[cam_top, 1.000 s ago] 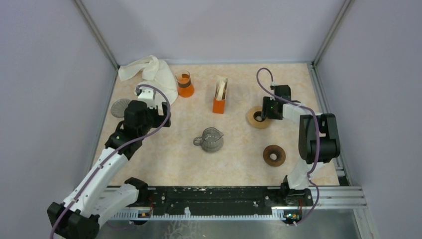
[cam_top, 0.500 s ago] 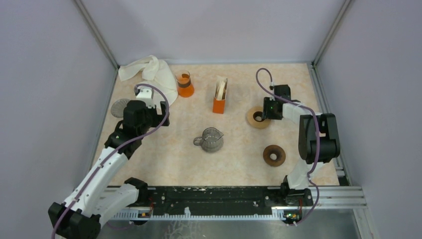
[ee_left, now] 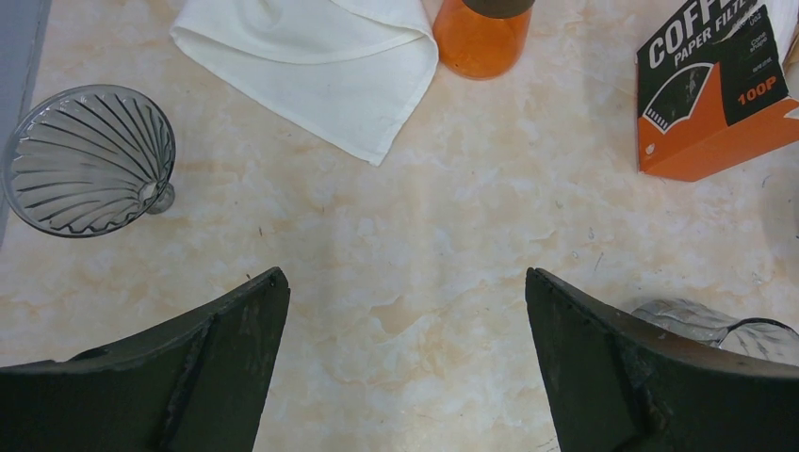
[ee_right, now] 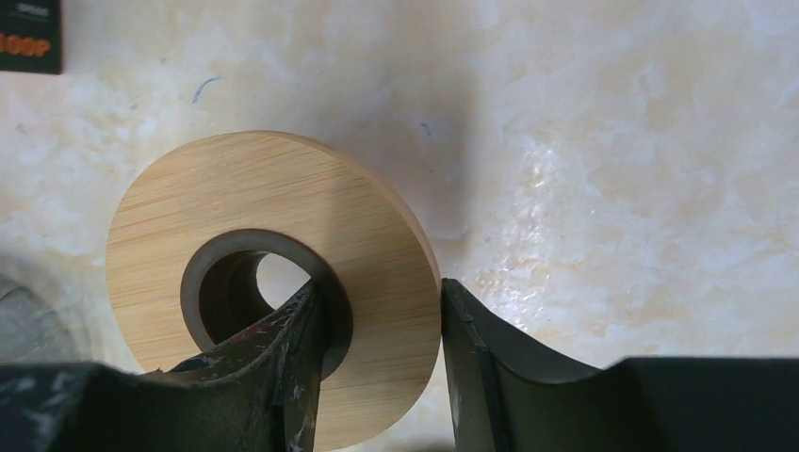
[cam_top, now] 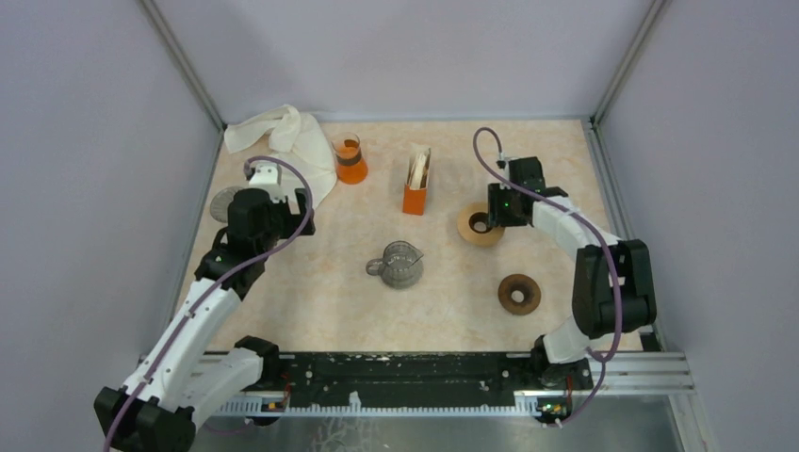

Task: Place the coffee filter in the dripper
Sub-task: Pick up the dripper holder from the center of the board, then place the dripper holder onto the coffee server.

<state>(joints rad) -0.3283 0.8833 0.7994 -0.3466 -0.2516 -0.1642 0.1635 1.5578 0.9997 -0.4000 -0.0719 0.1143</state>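
Observation:
The clear glass dripper (cam_top: 229, 202) stands at the table's left edge, and it shows in the left wrist view as a ribbed cone (ee_left: 89, 160). White coffee filters (cam_top: 417, 166) stand in an orange filter box (cam_top: 415, 196) (ee_left: 721, 89) at the back centre. My left gripper (cam_top: 256, 215) (ee_left: 405, 292) hovers open over bare table, to the right of the dripper, holding nothing. My right gripper (cam_top: 492, 218) (ee_right: 382, 320) is shut on a light wooden ring (cam_top: 477, 226) (ee_right: 283, 254), with one finger in its hole and the other against its outer rim.
A white cloth (cam_top: 287, 141) and an orange beaker (cam_top: 350, 160) lie at the back left. A glass server (cam_top: 398, 264) stands mid-table, its edge beside my left gripper's right finger (ee_left: 716, 320). A dark wooden ring (cam_top: 519, 294) lies front right.
My right gripper has closed on the light wooden ring and carried it a little to the left. The left arm has shifted slightly left, still open.

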